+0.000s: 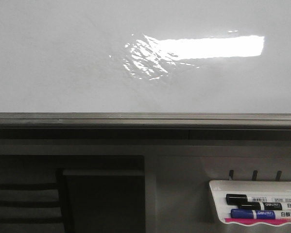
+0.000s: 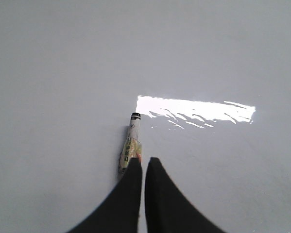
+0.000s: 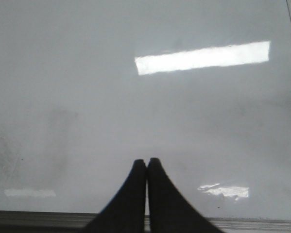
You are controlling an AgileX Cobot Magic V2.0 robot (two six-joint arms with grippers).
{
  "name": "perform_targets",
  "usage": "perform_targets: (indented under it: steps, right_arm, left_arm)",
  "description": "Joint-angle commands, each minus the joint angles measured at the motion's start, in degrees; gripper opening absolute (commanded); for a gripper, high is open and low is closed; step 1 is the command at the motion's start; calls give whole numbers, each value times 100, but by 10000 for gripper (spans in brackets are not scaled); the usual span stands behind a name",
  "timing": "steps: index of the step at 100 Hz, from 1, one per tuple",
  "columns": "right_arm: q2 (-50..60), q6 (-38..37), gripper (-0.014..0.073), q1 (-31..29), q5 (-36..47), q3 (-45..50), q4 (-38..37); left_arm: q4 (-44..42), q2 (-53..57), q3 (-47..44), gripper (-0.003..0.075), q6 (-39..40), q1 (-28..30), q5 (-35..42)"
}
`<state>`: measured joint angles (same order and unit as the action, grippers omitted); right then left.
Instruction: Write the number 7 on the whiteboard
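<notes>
The left gripper (image 2: 143, 162) pinches a marker (image 2: 130, 145) before the unmarked whiteboard (image 1: 62, 58); press its tip squarely, lightly, while the right gripper (image 3: 146, 162), fingers together, idles.

Mounted low at right: a small white marker tray (image 1: 218, 194), holding 3 markers lengthwise, two black-capped markers (image 1: 252, 199) above a blue-capped marker (image 1: 254, 214). Possibly a pink strip along the tray's front edge, cropped.
</notes>
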<state>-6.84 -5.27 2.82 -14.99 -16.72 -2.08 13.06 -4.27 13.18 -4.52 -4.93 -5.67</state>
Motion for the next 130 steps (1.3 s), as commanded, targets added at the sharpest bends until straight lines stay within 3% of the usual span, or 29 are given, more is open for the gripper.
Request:
perform_targets:
  steps: [1, 14, 25, 48, 107, 114, 121, 130]
  right_arm:
    - [-603, 84, -71, -22, -14, -612, -226]
    - [-1310, 84, -71, -22, -396, -1135, -455]
    - [-1644, 84, -71, -22, -304, -1368, -444]
    - [-1715, 84, -71, -22, 240, -1387, -446]
    - [-1715, 84, -64, -22, 239, -1378, -446]
    - [-1715, 84, -13, -22, 239, -1378, -446]
    - [-1715, 84, 99, -22, 239, -1378, -446]
    - [-1715, 84, 299, -22, 239, -1378, -446]
  left_arm:
    - [-289, -613, 727, -20, 30, -14, -105]
    - [-437, -1520, 1618, -20, 30, -14, -933]
    - [-513, -2040, 1938, -20, 30, -14, -983]
    - [-483, -2659, 1962, -20, 30, -14, -922]
    - [-434, -2887, 1962, -20, 30, -14, -743]
    - [-434, -2887, 1962, -20, 30, -14, -720]
    - [-434, -2887, 1962, -1, 30, -14, -675]
    - [-586, -2887, 1962, 132, 30, -14, -610]
